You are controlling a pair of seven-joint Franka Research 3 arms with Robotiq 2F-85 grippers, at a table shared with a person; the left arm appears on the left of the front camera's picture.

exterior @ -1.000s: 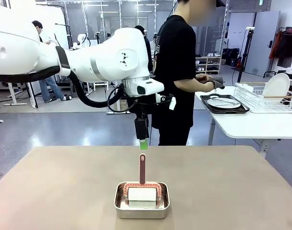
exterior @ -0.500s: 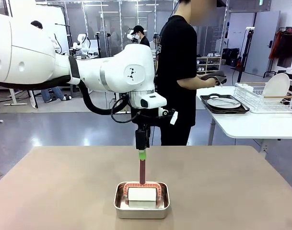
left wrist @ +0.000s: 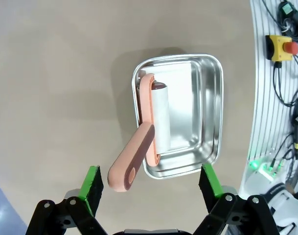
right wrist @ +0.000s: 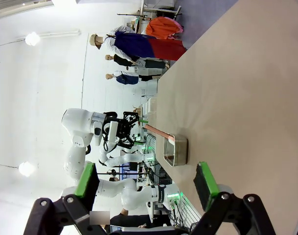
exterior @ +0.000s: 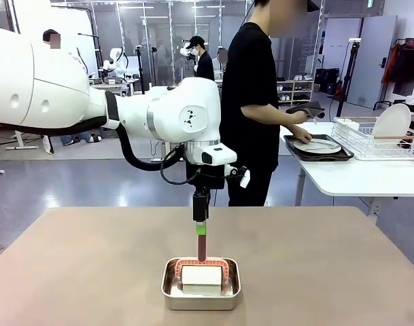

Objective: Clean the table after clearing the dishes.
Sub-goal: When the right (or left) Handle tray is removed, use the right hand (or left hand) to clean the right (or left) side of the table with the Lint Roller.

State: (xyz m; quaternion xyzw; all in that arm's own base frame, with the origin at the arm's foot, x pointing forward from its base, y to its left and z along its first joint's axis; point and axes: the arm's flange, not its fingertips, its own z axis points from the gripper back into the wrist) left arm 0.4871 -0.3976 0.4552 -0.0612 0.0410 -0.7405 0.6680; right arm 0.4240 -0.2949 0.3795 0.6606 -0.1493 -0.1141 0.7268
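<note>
Now left hand (left wrist: 149, 174) spread astride roller handle (left wrist: 134, 156), right hand (right wrist: 145, 174) spread, pan (left wrist: 210, 98) near edge

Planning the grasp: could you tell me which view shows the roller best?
Left wrist view: the whole roller shows from above in its pan. Front view shows it head-on, foreshortened; right wrist view, tiny and distant.

White left arm (exterior: 50, 95), black cable (exterior: 125, 153), green-padded black fingers (left wrist: 93, 183)

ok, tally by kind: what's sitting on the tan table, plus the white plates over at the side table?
Steel pan: 1
Lint roller: 1
White plates: 2
Total: 4
</note>
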